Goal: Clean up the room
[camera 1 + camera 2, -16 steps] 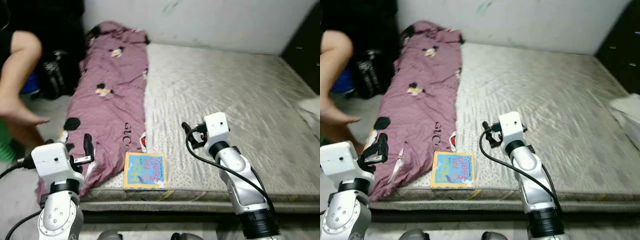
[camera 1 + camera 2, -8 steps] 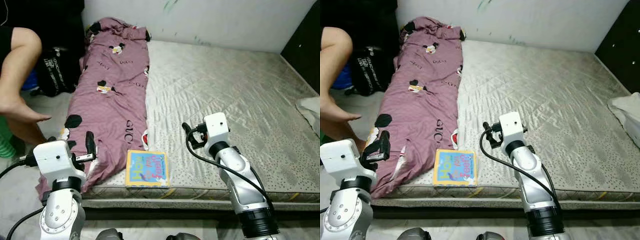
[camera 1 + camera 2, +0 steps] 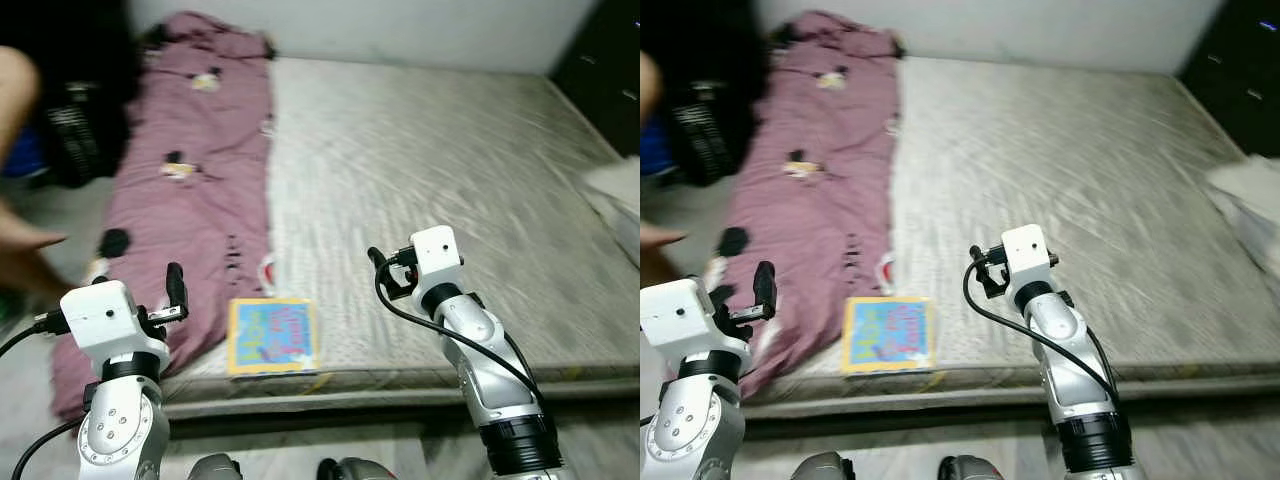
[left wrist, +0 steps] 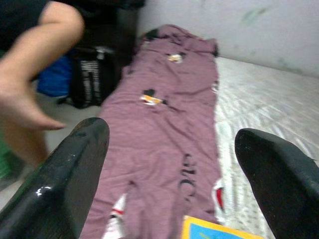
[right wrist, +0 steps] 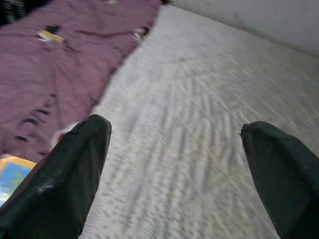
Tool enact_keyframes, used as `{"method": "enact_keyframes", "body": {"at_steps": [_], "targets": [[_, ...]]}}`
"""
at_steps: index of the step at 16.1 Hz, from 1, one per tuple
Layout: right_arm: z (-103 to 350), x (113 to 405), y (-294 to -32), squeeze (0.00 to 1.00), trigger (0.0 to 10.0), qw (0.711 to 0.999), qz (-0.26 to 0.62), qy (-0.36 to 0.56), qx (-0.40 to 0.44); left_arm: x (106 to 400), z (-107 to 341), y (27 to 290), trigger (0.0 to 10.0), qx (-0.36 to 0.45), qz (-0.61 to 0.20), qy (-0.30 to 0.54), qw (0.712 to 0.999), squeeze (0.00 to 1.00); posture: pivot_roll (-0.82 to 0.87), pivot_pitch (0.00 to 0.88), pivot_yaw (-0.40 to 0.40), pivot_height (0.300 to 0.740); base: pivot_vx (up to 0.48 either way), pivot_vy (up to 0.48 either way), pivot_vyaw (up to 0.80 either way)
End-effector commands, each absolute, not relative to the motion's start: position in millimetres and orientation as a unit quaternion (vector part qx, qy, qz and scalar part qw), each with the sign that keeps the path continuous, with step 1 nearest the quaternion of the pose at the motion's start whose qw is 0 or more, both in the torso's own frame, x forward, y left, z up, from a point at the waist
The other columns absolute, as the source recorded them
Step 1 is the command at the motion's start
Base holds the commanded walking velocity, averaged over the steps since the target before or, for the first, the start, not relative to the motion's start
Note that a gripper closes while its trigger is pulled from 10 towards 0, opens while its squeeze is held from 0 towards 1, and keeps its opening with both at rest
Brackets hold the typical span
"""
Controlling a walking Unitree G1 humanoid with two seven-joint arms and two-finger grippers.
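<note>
Lying along the left side of the bed (image 3: 450,180), a purple blanket (image 3: 190,190) hangs off its near left corner. Just right of it, a colourful book (image 3: 272,335) rests at the near edge. Left gripper (image 4: 174,169) hovers near that corner, fingers spread and empty. Right gripper (image 5: 174,164) hangs over the bare mattress, fingers spread too. A person's foot (image 4: 22,107) shows far left.

Room count: 1 of nearly everything.
1 mattress (image 3: 430,170), 1 purple blanket (image 3: 190,190), 1 picture book (image 3: 271,335), 1 black bag (image 3: 78,130), 1 white cloth (image 3: 618,190) (partly cut off), 1 person's legs (image 4: 35,64), 2 grippers: left gripper (image 4: 174,164), right gripper (image 5: 174,164).
</note>
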State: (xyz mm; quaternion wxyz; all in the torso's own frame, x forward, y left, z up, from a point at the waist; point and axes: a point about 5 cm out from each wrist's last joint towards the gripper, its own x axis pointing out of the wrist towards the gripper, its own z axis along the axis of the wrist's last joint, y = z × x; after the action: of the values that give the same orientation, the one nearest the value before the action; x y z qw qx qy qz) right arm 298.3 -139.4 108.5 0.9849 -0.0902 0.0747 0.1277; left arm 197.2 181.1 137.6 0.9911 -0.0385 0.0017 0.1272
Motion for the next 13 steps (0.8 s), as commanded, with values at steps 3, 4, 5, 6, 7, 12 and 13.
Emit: {"method": "enact_keyframes", "body": {"at_steps": [3,4,5,6,7,12,13], "targets": [[106.2,296.0,-144.9,0.0,10.0,0.985,0.119,0.083,-0.09,198.0,134.0,178.9,10.0,-0.063,0.128,0.014,0.99,0.0,0.06,0.079,-0.088,0.74,0.0,0.0,-0.44],[106.2,296.1,-144.9,0.0,10.0,0.985,0.12,0.084,-0.091,198.2,134.4,179.1,10.0,-0.063,0.127,0.012,0.99,0.0,0.06,0.079,-0.088,0.74,0.0,0.0,0.0],[105.8,295.9,-145.1,0.0,10.0,0.985,0.119,0.085,-0.09,198.2,133.8,180.2,10.0,-0.06,0.134,0.016,0.989,0.0,0.06,0.081,-0.088,0.74,0.0,0.0,0.0],[105.4,295.6,-145.2,0.0,10.0,0.985,0.119,0.086,-0.09,198.1,132.9,180.8,10.0,-0.066,0.138,0.019,0.988,0.0,0.06,0.081,-0.088,0.74,0.0,0.0,0.0],[105.3,295.5,-145.3,0.0,10.0,0.985,0.119,0.086,-0.09,198.2,132.3,181.4,10.0,-0.069,0.14,0.021,0.988,0.0,0.06,0.082,-0.088,0.74,0.0,0.0,0.0],[104.3,296.2,-145.5,0.0,10.0,0.985,0.118,0.089,-0.091,200.6,131.0,181.5,10.0,-0.082,0.137,0.025,0.987,0.0,0.06,0.08,-0.088,0.74,0.0,0.256,0.0],[104.3,296.5,-145.6,0.0,10.0,0.985,0.118,0.089,-0.091,200.9,131.0,181.4,10.0,-0.084,0.137,0.025,0.987,0.0,0.06,0.08,-0.088,0.74,0.0,0.48,0.0]]}}
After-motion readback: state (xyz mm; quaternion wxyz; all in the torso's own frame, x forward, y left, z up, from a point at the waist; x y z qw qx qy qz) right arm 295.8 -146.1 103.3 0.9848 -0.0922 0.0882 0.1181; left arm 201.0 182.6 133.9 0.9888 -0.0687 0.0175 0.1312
